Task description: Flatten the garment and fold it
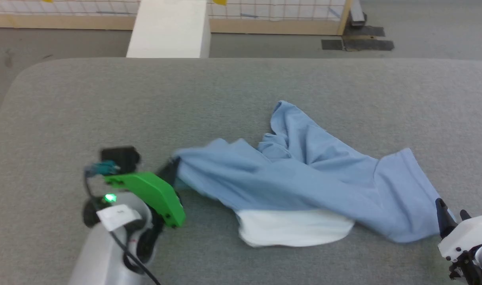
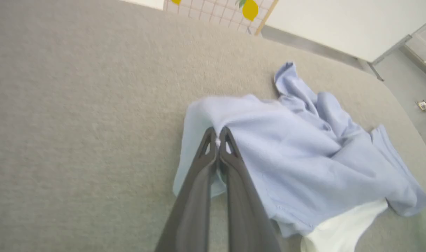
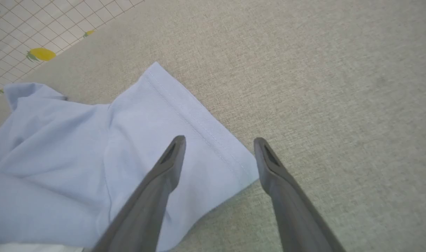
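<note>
Blue garment [image 1: 304,178] lies rumpled (white inside showing), left tool [image 2: 218,135] pinching its edge, right tool [image 3: 220,148] wide over a hem, presumably to stretch it flat.

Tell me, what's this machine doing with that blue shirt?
A two-armed robot is spreading out a light blue T-shirt on a grey table. Its left fingers are pinched shut on the shirt's left edge; its right fingers hang open above the hemmed right corner. The shirt lies crumpled, white inside showing, not yet folded.
</note>
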Controlling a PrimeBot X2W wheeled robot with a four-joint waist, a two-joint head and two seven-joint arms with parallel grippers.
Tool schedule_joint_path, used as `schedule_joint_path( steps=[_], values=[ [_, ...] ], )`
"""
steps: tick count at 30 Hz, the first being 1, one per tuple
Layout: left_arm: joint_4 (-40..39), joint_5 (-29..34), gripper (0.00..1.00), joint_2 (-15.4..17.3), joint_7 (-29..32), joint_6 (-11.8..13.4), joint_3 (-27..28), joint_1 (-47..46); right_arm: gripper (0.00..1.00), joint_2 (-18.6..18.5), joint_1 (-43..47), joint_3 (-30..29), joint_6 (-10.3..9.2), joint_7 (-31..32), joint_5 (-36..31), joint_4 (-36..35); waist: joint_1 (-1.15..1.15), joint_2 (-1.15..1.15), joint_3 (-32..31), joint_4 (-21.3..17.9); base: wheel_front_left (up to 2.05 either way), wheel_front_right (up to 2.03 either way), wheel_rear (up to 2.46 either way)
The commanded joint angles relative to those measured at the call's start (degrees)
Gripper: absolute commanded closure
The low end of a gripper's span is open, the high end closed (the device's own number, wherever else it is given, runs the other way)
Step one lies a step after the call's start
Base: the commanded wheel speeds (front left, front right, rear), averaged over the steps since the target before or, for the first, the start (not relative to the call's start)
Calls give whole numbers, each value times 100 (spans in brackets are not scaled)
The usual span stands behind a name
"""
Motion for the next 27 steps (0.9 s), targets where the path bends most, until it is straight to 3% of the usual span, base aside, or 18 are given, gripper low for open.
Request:
schedule_joint_path(
  steps=[1,8,14,16,19,23,27],
  values=[
    [-216,90,100,99,-121,118,109,-116,0,2,-7,25,-8,-35,-21,31,0,0,-131,212,0,0,0],
    [-726,399,100,319,162,760,332,821,0,2,0,207,-8,-79,46,206,0,0,-192,486,0,0,0],
    [-281,-50,100,55,482,809,297,1642,0,3,6,258,-8,-94,25,314,0,0,-168,611,0,0,0],
    [-173,-169,0,15,432,772,339,1674,0,3,14,245,-8,-104,19,338,0,0,-185,642,0,0,0],
    [-219,-381,0,-43,149,715,530,1620,0,3,31,223,-8,-110,-6,360,0,0,-225,670,0,0,0],
    [-598,-187,0,164,-173,790,716,1590,0,3,48,206,-8,-112,-30,371,0,0,-275,666,0,0,0],
    [-1052,162,0,436,310,864,430,1654,0,3,67,187,-8,-120,-8,384,0,0,-260,664,0,0,0]
  ],
)
